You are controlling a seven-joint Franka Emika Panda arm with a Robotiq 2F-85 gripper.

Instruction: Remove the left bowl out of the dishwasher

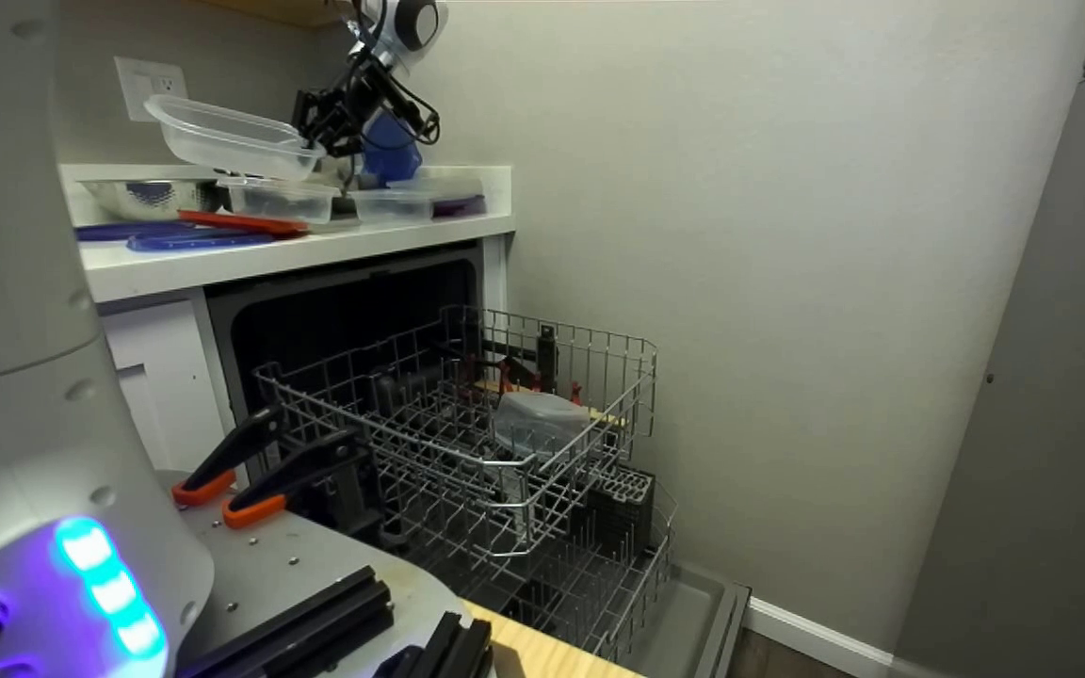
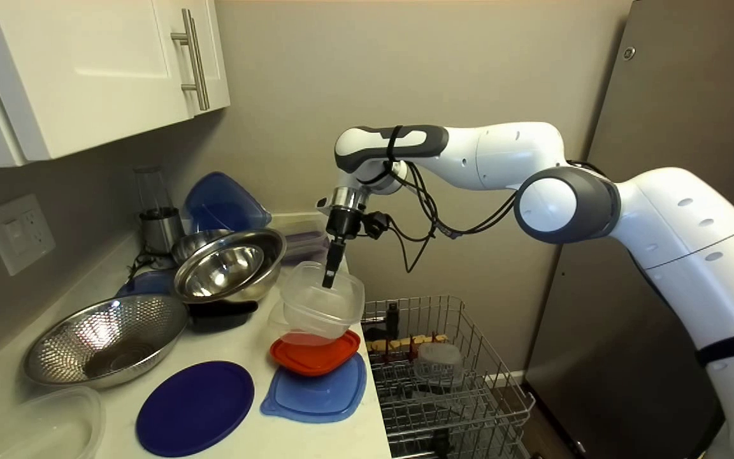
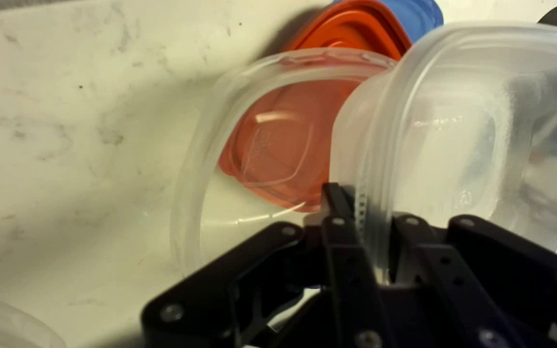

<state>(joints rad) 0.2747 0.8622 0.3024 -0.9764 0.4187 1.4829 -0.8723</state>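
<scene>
Claw (image 3: pixel 374 215) pinched tight on translucent plastic bowl (image 2: pixel 323 303) by one side, presumably for its thin wall; bowl tilted over right part of desk (image 2: pixel 239 344), likely for set-down.

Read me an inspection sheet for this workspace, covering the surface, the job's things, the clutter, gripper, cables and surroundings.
Surface: pale marbled countertop, crowded.
Job's things: clear plastic bowl held tilted above the countertop, outside the dishwasher; another clear container sits in the pulled-out upper rack.
Clutter: clear tub beneath the held bowl, contact unclear; red lid; light-blue lid; round dark-blue lid; steel colander; steel mixing bowls.
Gripper: shut on the bowl's edge.
Cables: black cables hang in loops below the robot arm.
Surroundings: white wall cabinet, outlet plate; people: nothing seen.
</scene>
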